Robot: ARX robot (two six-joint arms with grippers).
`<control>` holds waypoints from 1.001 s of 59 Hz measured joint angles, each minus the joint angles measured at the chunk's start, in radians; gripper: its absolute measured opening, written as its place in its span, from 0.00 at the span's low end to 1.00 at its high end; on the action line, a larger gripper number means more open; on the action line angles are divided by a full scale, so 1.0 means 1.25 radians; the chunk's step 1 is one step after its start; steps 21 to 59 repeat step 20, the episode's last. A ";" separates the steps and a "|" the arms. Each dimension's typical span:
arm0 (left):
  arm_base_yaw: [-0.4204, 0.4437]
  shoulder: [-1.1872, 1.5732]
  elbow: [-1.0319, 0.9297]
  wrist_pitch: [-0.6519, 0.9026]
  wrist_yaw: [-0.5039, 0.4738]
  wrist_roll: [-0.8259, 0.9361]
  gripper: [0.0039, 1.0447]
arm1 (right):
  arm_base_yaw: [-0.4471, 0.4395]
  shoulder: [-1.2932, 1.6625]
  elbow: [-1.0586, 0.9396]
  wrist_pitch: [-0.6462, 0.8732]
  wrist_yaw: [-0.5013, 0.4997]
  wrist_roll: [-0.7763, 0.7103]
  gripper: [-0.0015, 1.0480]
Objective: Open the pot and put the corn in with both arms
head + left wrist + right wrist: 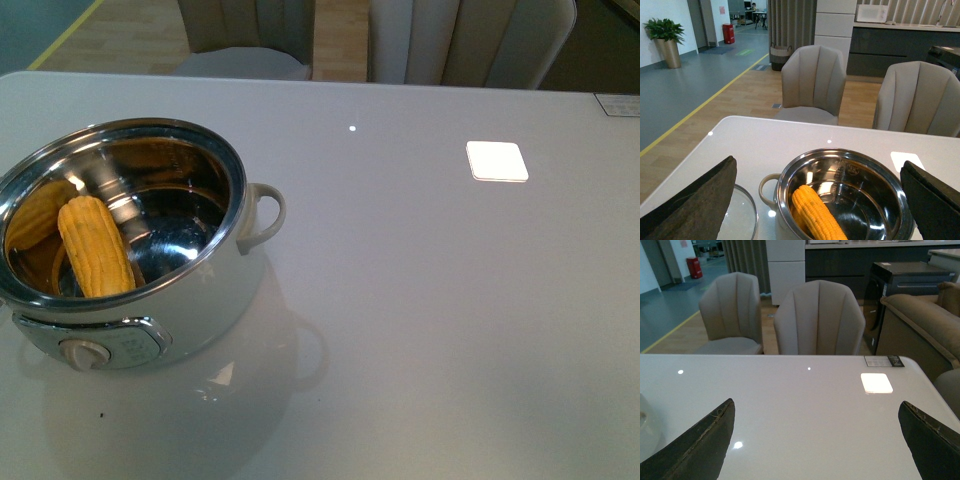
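Observation:
The cream-white pot (225,290) stands uncovered at the table's left. The yellow-orange corn (95,250) leans inside it against the steel wall. In the left wrist view the pot's rim (840,151) and the corn (817,215) lie between and beyond the fingers. My left gripper (818,162) is open and holds nothing. The glass lid (742,215) lies flat on the table beside the pot's loop handle. My right gripper (817,404) hangs open over bare table. A sliver of the pot (644,425) shows at that picture's edge. Neither arm shows in the front view.
A bright white square patch (497,161) sits on the grey table (420,330) at the far right, also in the right wrist view (876,383). Beige chairs (813,82) stand behind the table's far edge. A brown sofa (920,325) is off to the right.

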 joint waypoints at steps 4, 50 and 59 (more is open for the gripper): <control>0.000 0.000 0.000 0.000 0.000 0.000 0.94 | 0.000 0.000 0.000 0.000 0.000 0.000 0.92; 0.000 0.000 0.000 0.000 0.000 0.000 0.94 | 0.000 0.000 0.000 0.000 0.000 0.000 0.92; 0.000 0.000 0.000 0.000 0.000 0.000 0.94 | 0.000 0.000 0.000 0.000 0.000 0.000 0.92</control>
